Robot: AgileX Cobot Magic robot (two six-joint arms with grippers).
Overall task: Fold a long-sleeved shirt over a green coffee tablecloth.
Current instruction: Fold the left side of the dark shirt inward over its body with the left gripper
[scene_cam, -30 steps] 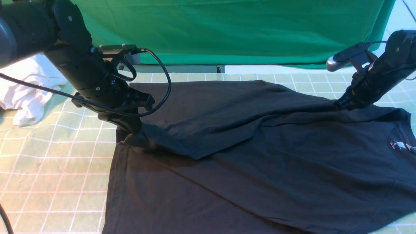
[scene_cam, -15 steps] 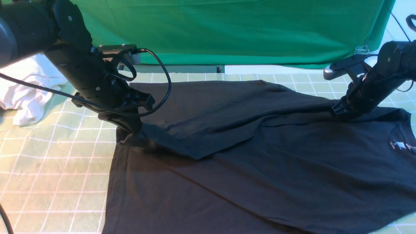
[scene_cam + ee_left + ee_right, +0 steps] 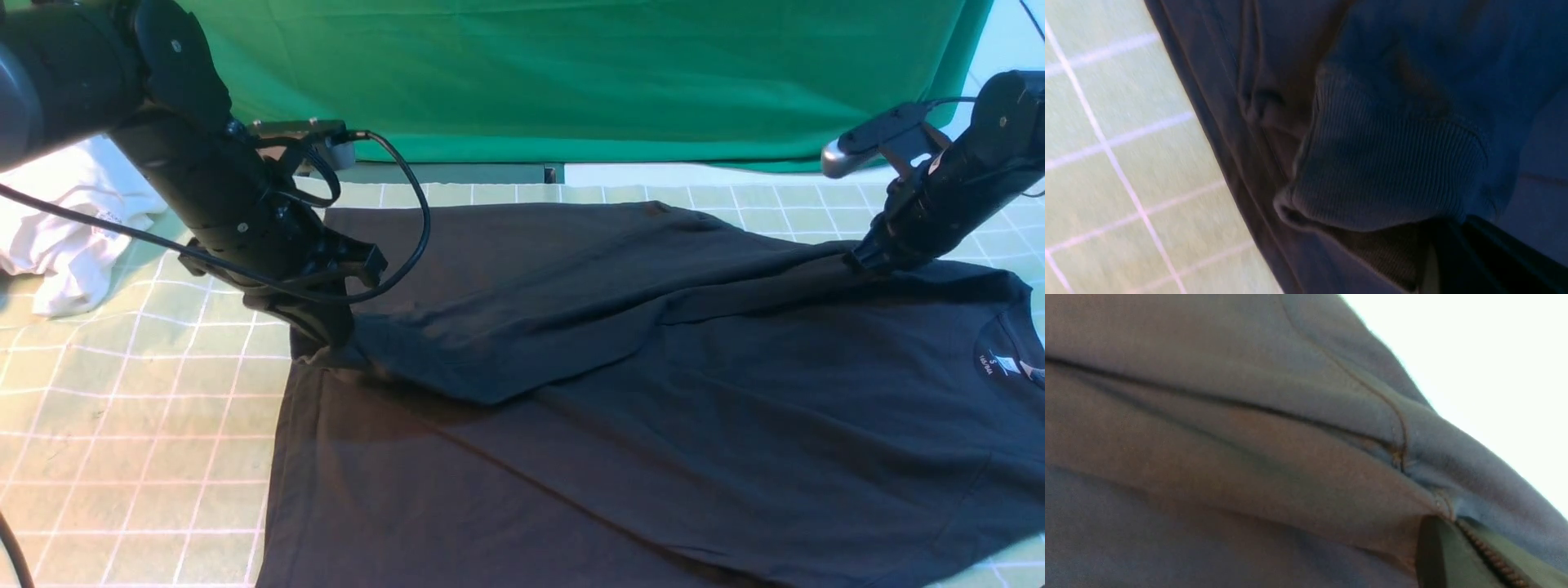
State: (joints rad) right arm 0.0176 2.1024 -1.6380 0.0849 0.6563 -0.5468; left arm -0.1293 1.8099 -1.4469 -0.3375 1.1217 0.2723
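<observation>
With the left gripper (image 3: 322, 331) at nine o'clock and the right gripper (image 3: 865, 260) at two both clamping the long-sleeved shirt (image 3: 653, 425), we judge folding barely begun.

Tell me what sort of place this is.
Probably a robot lab's staged test bench, not a home: a plain green backdrop hangs behind, a gridded tablecloth is spread flat, and the left gripper and right gripper pinch a black shirt.

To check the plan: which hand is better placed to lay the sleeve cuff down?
Probably the left hand: it is shut on the long-sleeved shirt at its ribbed cuff, low over the body. The right hand pinches the shoulder seam.
</observation>
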